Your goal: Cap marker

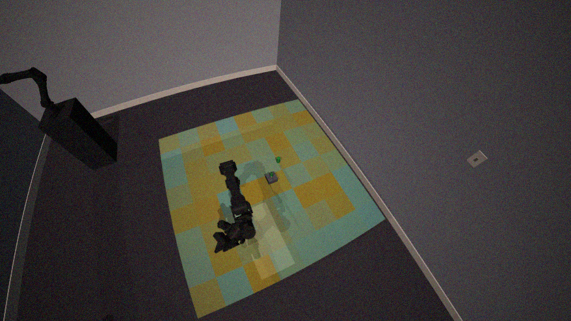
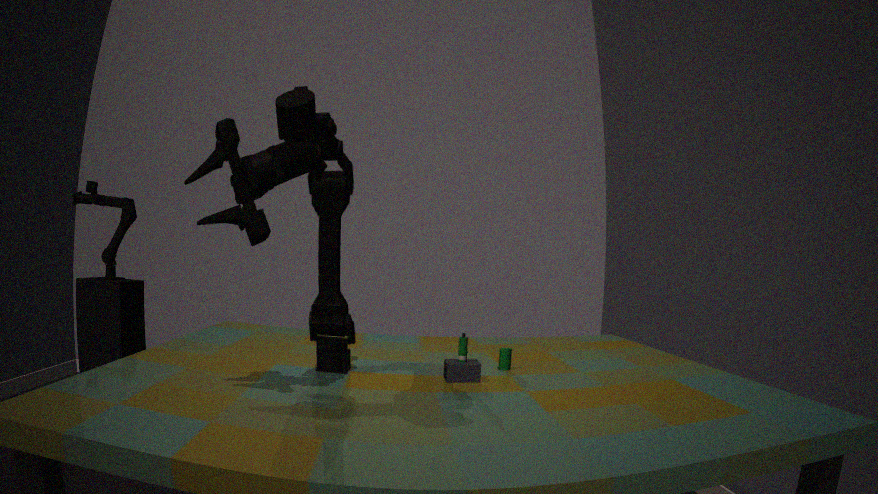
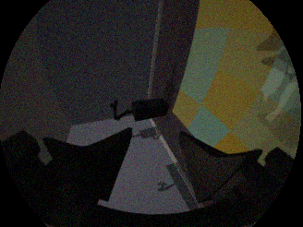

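One green cap (image 1: pixel 278 159) (image 2: pixel 504 358), upright on surface (image 1: pixel 263 273) (image 2: pixel 392 454), just beside holder block (image 1: pixel 273 181) (image 2: pixel 462 371). Looks light, stiff, perhaps slippery. I'd grip its sides low, squarely. My pincer (image 2: pixel 191 203) (image 3: pixel 155 133): spread, nothing between fingers, well apart from cap.

Green marker (image 1: pixel 272 174) (image 2: pixel 462 347) — upright, uncapped, in grey holder block (image 1: pixel 271 179) (image 2: pixel 462 371); green cap (image 1: pixel 278 159) (image 2: pixel 504 358) — nearby.

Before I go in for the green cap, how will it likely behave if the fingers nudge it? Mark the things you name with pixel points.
The cap (image 1: pixel 278 160) (image 2: pixel 504 358) stands upright and looks taller than wide, so a high nudge could tip it. Its round sides suggest it may roll once down. Its straight outline hints at a stiff shell.
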`<action>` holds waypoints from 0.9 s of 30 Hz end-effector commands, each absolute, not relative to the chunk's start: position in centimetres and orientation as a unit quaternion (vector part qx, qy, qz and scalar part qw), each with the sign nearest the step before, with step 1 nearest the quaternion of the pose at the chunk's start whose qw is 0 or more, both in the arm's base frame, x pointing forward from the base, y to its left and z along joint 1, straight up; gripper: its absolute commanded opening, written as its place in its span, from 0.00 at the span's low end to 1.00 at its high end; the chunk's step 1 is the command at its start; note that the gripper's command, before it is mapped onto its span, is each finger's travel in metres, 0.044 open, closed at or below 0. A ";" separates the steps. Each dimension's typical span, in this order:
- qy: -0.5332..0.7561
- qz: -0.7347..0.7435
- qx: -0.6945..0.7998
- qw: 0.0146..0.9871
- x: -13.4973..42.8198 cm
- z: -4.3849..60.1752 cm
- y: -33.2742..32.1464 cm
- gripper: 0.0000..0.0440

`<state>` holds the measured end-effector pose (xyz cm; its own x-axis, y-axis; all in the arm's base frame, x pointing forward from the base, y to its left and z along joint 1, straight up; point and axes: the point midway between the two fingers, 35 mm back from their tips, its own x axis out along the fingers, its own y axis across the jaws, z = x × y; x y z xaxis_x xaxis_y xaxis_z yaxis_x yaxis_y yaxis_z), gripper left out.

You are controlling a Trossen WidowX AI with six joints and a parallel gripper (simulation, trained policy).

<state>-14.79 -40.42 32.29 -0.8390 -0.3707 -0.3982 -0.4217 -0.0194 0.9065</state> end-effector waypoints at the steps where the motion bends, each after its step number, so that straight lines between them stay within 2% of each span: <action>1: 0.696 0.652 -0.300 0.017 -13.6 31.3 -41.1 0.67; 27: 0.680 0.619 -0.394 -0.004 -5.5 27.3 -44.3 0.68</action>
<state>-6.53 -44.04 28.13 -0.7090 -0.5266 -0.4690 -0.5165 -0.0650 0.8538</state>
